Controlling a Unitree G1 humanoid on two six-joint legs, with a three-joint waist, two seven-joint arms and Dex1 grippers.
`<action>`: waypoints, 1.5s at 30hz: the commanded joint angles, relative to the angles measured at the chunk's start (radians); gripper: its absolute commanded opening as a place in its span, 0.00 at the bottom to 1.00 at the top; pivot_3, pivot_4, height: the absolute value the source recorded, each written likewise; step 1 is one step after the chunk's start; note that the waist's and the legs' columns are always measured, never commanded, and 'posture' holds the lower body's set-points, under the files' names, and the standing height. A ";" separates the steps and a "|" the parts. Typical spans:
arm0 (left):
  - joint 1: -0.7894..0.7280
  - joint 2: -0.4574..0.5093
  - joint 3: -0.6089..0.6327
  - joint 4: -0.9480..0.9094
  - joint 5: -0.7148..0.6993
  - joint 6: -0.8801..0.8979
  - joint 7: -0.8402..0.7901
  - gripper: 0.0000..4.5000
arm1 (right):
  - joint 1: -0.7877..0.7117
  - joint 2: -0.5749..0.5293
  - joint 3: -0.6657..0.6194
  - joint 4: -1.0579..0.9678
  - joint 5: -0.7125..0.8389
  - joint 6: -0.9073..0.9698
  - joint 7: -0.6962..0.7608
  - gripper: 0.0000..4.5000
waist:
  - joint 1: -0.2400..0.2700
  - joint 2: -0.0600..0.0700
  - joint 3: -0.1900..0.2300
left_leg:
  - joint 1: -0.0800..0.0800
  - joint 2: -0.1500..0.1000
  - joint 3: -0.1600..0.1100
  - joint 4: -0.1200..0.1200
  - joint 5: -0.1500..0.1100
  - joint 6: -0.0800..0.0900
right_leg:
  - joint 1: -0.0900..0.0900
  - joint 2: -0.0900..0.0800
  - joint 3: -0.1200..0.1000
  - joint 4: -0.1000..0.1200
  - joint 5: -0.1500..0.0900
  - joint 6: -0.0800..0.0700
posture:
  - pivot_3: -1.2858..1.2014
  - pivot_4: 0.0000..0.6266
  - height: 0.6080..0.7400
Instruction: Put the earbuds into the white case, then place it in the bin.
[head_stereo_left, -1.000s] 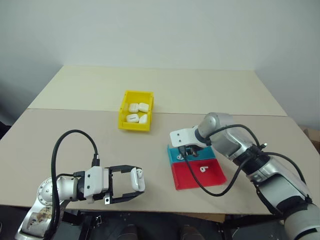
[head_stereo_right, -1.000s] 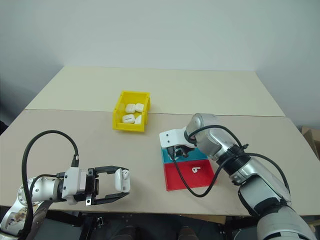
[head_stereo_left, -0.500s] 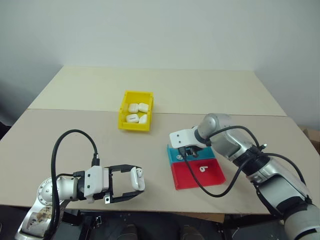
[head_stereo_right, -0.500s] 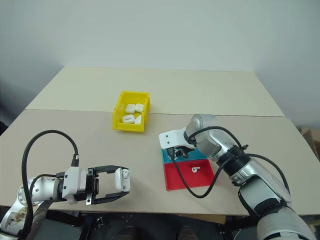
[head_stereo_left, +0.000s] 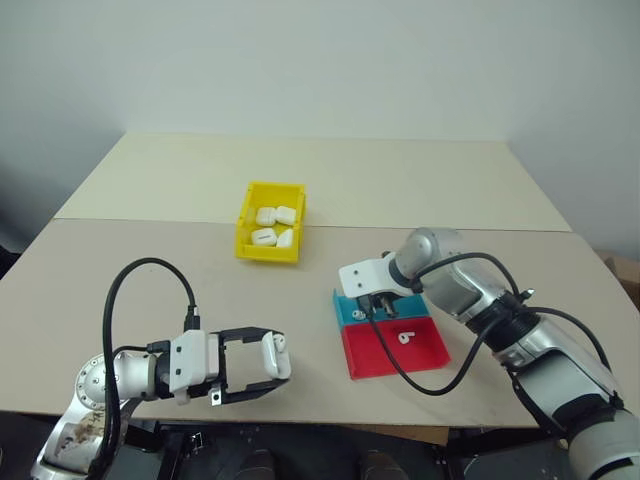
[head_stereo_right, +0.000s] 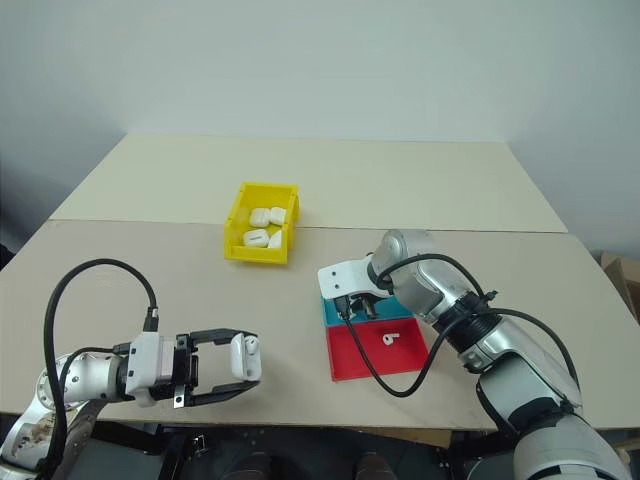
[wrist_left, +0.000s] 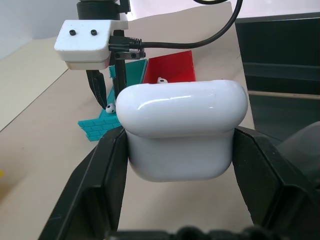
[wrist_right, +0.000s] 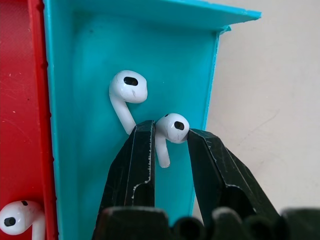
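The white case (wrist_left: 182, 127) sits clamped between the two black fingers of my left gripper (head_stereo_left: 270, 360), held just above the table near its front edge. My right gripper (wrist_right: 170, 127) points down into the blue tray (wrist_right: 80, 75). Its fingertips (wrist_right: 142, 145) press on either side of one earbud (wrist_right: 173, 128), which rests on the tray floor. A second earbud (wrist_right: 127, 87) lies just beside it in the same tray. Another earbud (head_stereo_left: 406, 338) lies in the red tray (head_stereo_left: 425, 352). The yellow bin (head_stereo_left: 268, 256) stands farther back on the table.
Several white cases (head_stereo_left: 275, 225) lie inside the bin. The blue and red trays sit side by side at the right. A black cable (head_stereo_left: 130, 300) loops up from my left wrist and another (head_stereo_left: 420, 385) hangs over the red tray. The table's front edge is close to my left gripper.
The right gripper's fingers have drawn a little closer together over the blue tray. Neither arm has moved, and the case stays held as before.
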 joint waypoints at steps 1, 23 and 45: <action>-0.009 0.004 0.002 -0.017 0.002 -0.019 0.007 0.63 | 0.011 -0.004 -0.009 0.001 -0.006 -0.024 0.006 0.28 | 0.000 0.000 0.000 | 0.000 0.000 0.000 0.000 0.000 0.000 | 0.000 0.000 0.000 0.000 0.000 0.000 | 0.52 0.24 1.00; -0.263 -0.044 -0.041 -0.083 -0.184 0.193 0.087 0.63 | -0.003 -0.123 -0.429 -0.316 0.228 0.337 0.011 0.15 | 0.016 0.000 0.000 | -0.003 0.000 -0.001 0.001 0.000 0.000 | -0.001 0.000 -0.001 -0.001 0.000 0.000 | 0.52 0.24 1.00; -0.642 -0.207 -0.057 -0.145 -0.425 0.523 0.321 0.63 | -0.076 0.163 -1.383 -0.796 1.076 1.213 -0.297 0.15 | 0.002 0.000 0.000 | -0.003 -0.001 -0.004 0.001 0.000 0.000 | 0.000 0.000 -0.001 0.000 0.000 0.000 | 0.52 0.24 1.00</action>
